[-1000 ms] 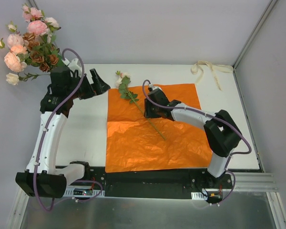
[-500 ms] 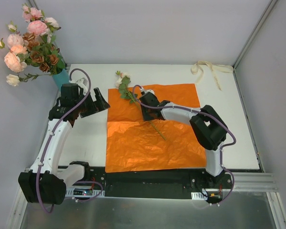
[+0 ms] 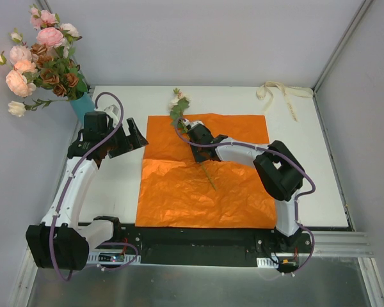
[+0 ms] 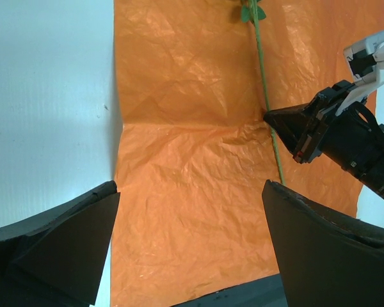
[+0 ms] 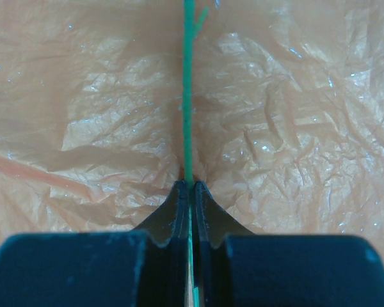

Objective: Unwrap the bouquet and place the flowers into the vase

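White counter (image 3: 320, 160) enclosed by pale grey walls, with a flattened sheet of orange paper (image 3: 179, 192) at its centre and a cream ribbon (image 3: 278, 93) lying at the far right corner.

The right hand (image 3: 194, 130) is clenched on one leafy rose stem (image 3: 207, 174), gripping it between the head and the cut end. The stem's long axis runs from the blossom, which lies just past the paper's far edge, diagonally toward the near right. The hand crosses this axis from the right side.

The left hand (image 3: 133, 137) is released, with its jaws spread wide above the left margin of the paper, holding nothing. The teal vase (image 3: 82, 105) stands at the far left corner with the other flowers (image 3: 45, 57) already in it. It lies well to the left of the gripped stem and nearer the left arm, so the likely next move is a handover to the left hand.

The right wrist view shows the fingertips meeting on the thin green stem. The left wrist view shows the stem against the paper. Only the top view shows the vase.
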`<state>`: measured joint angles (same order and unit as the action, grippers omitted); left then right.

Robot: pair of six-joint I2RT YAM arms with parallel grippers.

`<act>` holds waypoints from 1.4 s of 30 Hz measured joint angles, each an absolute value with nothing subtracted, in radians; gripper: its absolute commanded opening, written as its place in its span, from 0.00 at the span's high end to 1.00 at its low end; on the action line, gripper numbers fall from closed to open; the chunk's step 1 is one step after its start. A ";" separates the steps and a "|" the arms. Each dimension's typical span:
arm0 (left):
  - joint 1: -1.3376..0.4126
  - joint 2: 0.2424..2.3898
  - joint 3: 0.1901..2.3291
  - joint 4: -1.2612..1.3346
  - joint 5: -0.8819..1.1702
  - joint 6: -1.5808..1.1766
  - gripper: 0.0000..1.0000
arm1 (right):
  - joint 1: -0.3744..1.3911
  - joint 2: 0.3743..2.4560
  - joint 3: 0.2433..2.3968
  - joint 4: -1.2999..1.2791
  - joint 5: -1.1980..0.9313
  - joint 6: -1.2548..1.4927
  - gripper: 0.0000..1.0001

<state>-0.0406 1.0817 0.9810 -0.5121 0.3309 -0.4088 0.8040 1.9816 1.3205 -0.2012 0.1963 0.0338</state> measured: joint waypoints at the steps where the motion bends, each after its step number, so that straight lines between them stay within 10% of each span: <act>1: -0.041 1.086 0.981 -0.512 0.334 -0.409 0.03 | 0.804 1.982 1.320 -0.199 0.196 0.024 1.00; 35: -0.264 1.504 0.854 0.038 0.453 -0.926 0.26 | 0.852 1.603 1.002 0.143 -0.038 0.259 1.00; 42: -0.310 1.505 0.727 0.084 0.355 -1.059 0.54 | 0.872 1.604 0.975 0.163 -0.043 0.295 1.00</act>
<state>-0.3103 1.5047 0.7265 0.0837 0.3550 -1.0592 0.8722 1.6043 0.9749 0.1627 -0.0429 0.2951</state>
